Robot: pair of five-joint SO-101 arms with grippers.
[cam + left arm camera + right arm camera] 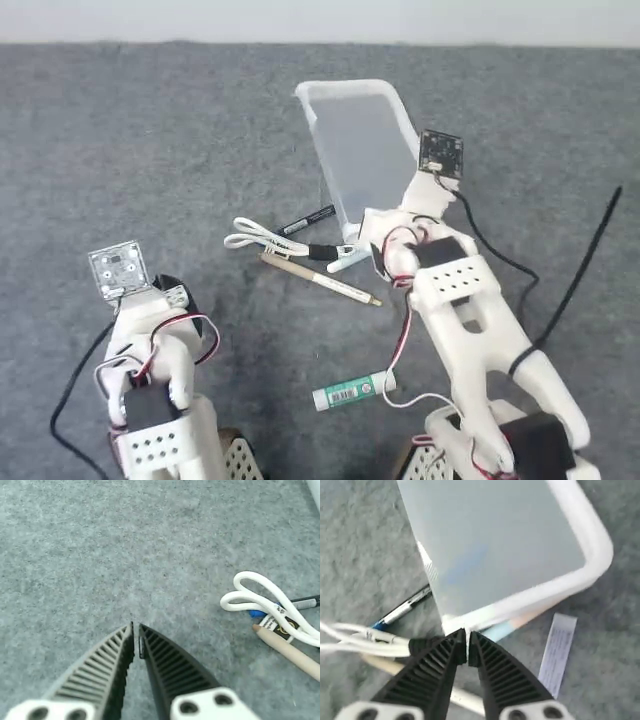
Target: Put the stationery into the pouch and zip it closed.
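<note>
L arm tucked back low, L gripper (136, 628) aimed down at bare mat (100, 550), fingers shut tip to tip. R arm stretched fwd, wrist bent down over the pouch (362, 150). R gripper (468, 636) is closed too, tips right at the pouch's near corner; can't tell if they pinch the edge. Pouch lies flat mid-table. Cord (258, 238), black pen (308, 219) & beige pen (322, 281) lie on the mat just beside that corner. Green stick (352, 391) lies apart, near R arm's base.
</note>
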